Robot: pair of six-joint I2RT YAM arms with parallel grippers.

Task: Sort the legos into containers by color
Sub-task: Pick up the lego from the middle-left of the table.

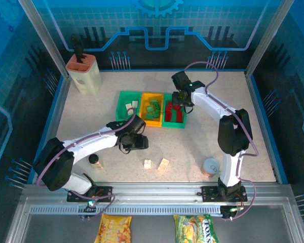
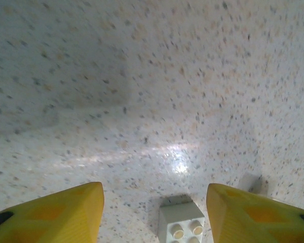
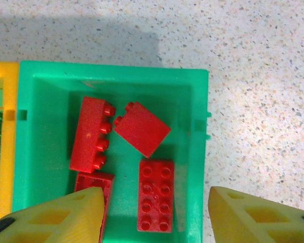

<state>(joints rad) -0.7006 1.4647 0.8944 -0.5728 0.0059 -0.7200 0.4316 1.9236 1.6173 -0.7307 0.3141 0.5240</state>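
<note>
Three joined bins stand mid-table: a green bin (image 1: 122,107) with cream bricks, a yellow bin (image 1: 145,114) with green bricks, and a green bin (image 1: 173,124) with red bricks. My right gripper (image 1: 180,103) (image 3: 154,218) hangs open over that last bin (image 3: 40,76), above several red bricks (image 3: 155,195), holding nothing. My left gripper (image 1: 137,140) (image 2: 154,216) is open low over the table, with a cream brick (image 2: 182,225) lying studs-up below its fingers, untouched. Two cream bricks (image 1: 147,164) (image 1: 163,163) lie on the table near the front.
A beige knife block with a pink top (image 1: 84,74) stands at the back left. A grey round can (image 1: 211,166) sits at the front right, a small dark bottle (image 1: 95,161) at the front left. Blue walls fence the table.
</note>
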